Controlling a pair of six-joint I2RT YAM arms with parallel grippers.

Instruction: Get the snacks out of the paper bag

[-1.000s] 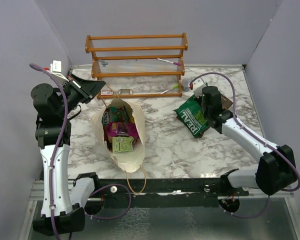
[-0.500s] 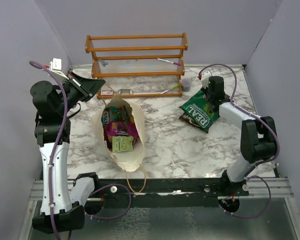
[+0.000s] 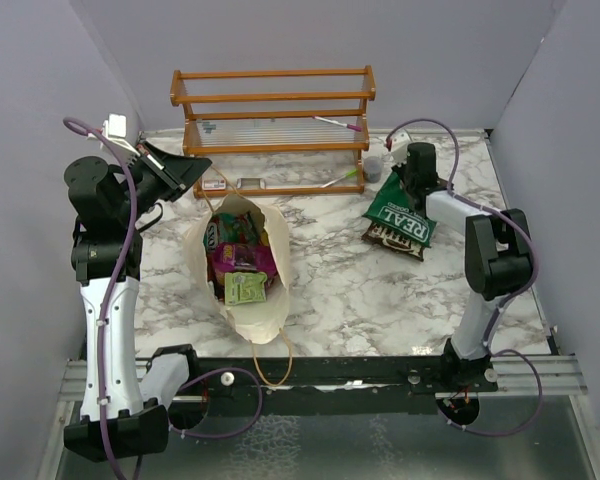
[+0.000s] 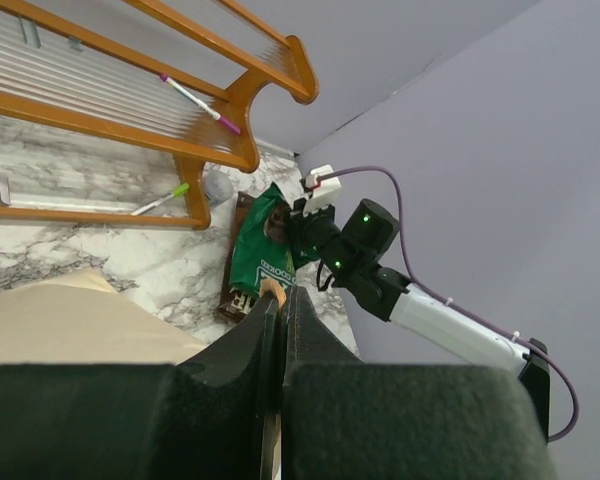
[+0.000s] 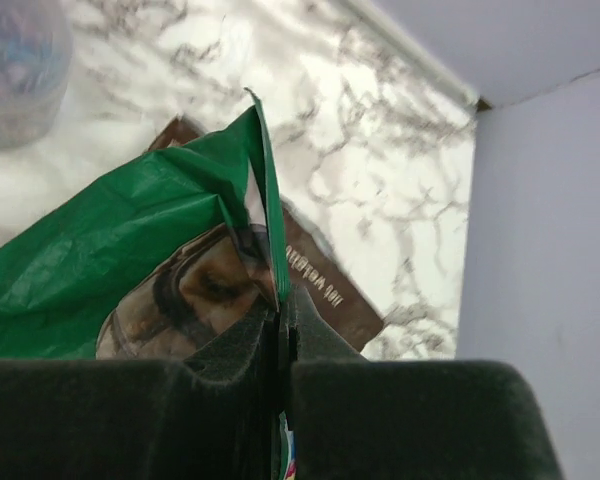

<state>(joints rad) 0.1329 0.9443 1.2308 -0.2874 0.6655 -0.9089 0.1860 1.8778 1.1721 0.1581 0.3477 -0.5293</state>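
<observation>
Top external: right claw pinched shut on green packet, over brown packet on table, well apart from paper bag holding more snacks. Left wrist: left claw closed, tan sliver between tips, identity unclear. Right wrist: grip on packet's edge; advised: release flat, then lift straight to avoid dragging it.

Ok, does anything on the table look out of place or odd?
Nothing spilled. The paper bag stands upright, snacks still inside, and the green packet pinched in the right fingers lies askew across a brown packet at far right.
</observation>
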